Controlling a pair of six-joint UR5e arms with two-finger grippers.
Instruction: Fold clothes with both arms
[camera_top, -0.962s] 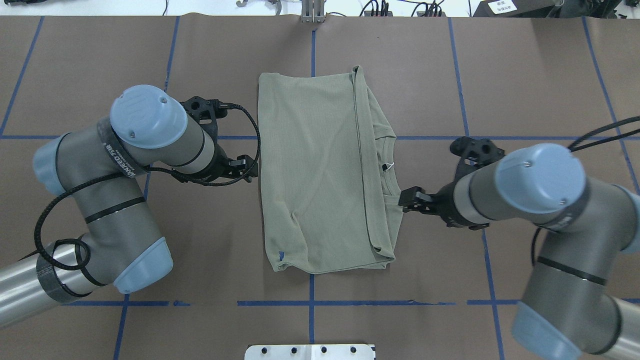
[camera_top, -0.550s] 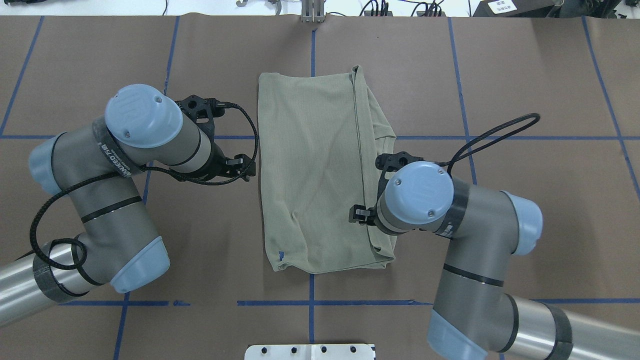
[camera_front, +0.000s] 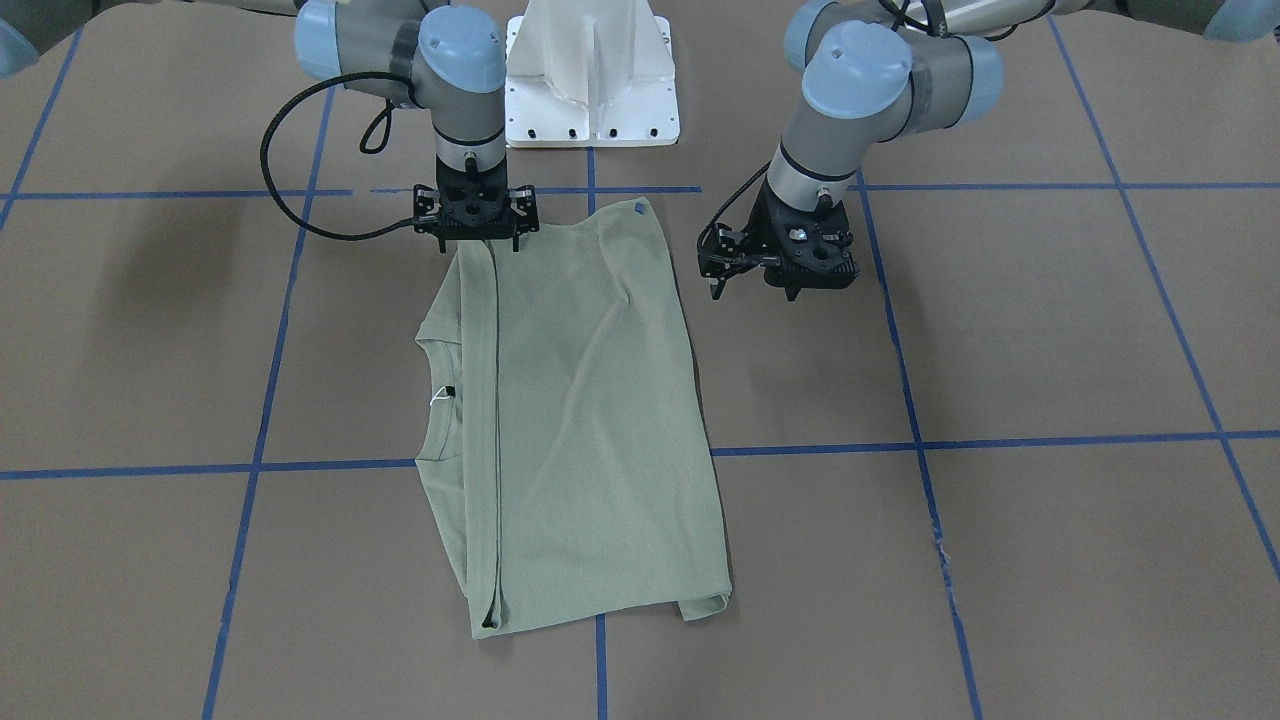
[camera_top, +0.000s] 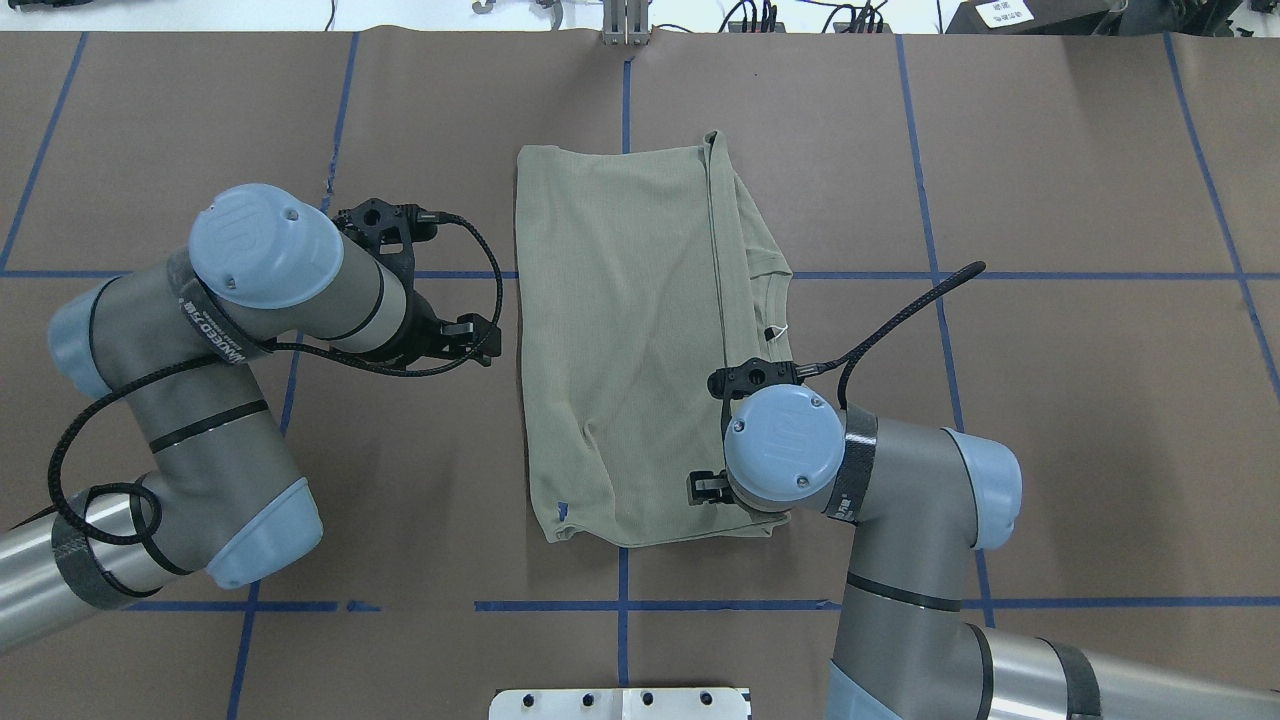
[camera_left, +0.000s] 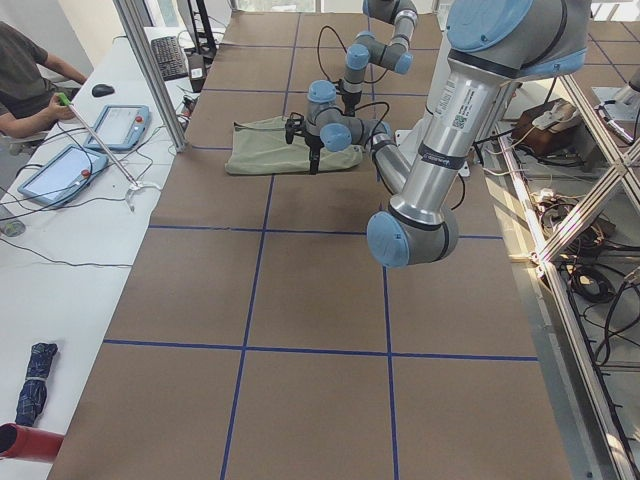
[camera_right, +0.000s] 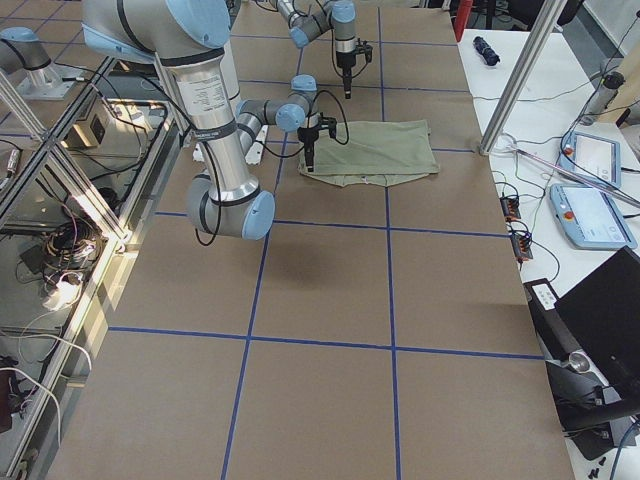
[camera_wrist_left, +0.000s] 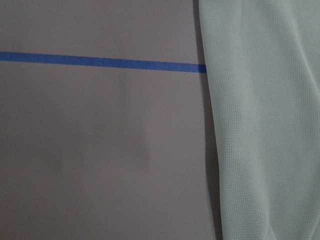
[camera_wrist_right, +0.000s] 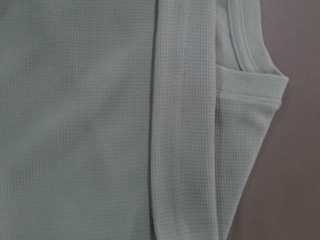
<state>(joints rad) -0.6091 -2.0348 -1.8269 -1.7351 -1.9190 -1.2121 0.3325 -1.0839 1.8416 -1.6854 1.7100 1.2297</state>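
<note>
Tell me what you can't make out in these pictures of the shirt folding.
Right gripper, jaws open or shut: overhead, its wrist covers them; the wrist view misses them.
Shirt, lower layers: the top fold hides them in every view.
Neck tag, print: too small everywhere.
</note>
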